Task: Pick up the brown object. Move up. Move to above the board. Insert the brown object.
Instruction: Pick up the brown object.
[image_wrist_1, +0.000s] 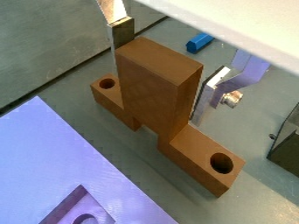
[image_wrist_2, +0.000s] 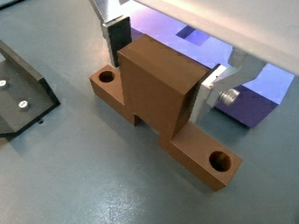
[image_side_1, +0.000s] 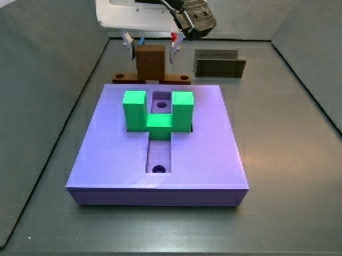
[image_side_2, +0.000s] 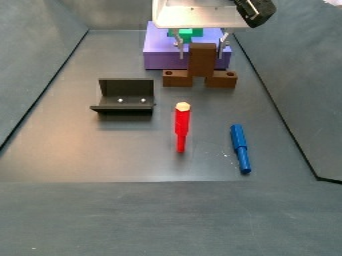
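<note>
Both wrist views show the gripper (image_wrist_2: 158, 66) straddling the brown object's (image_wrist_2: 158, 96) upright block, plates apart and seemingly unclamped, object on the floor just behind the board (image_side_1: 201, 150); closing off-centre could twist it or slip.

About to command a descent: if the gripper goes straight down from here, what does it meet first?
The gripper straddles the brown object's upright block. Its fingers would probably meet the flat bar beneath, or the floor; depth is unclear.
</note>
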